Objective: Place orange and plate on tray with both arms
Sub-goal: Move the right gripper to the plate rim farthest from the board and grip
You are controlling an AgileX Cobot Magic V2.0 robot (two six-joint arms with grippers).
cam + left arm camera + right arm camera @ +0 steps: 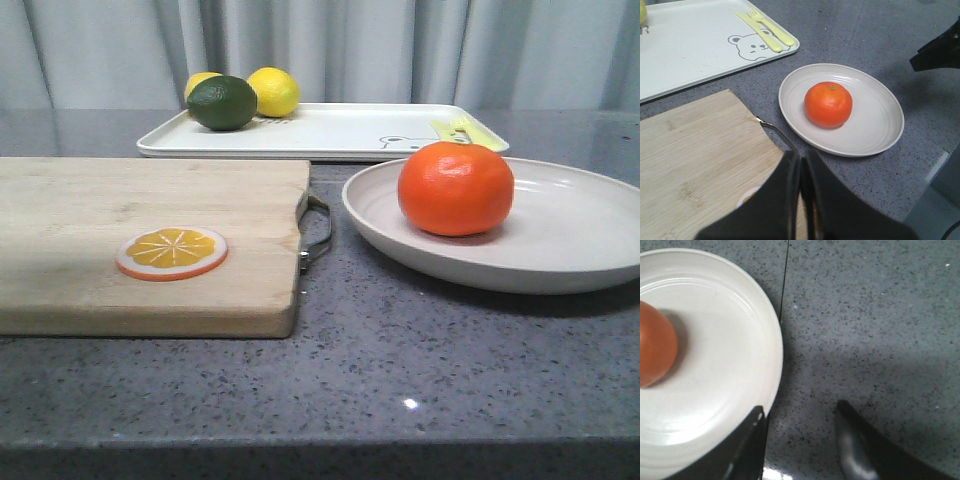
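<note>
The orange (455, 187) sits on the off-white plate (580, 245) on the grey counter, right of the cutting board. The white tray (330, 130) with the bear drawing lies behind them. In the left wrist view my left gripper (800, 160) is shut and empty, above the board's corner, short of the plate (875, 125) and orange (828, 104); the tray (695, 45) lies beyond. In the right wrist view my right gripper (800, 412) is open, one finger over the plate's rim (772, 365), the other over bare counter. The orange (655, 347) shows at the picture's edge. Neither gripper shows in the front view.
A wooden cutting board (150, 240) with a metal handle (318, 228) carries an orange slice disc (171, 251). Two lemons (272, 91) and a green avocado (221, 103) lie on the tray's far left. A yellow fork and knife (765, 31) lie on its right end.
</note>
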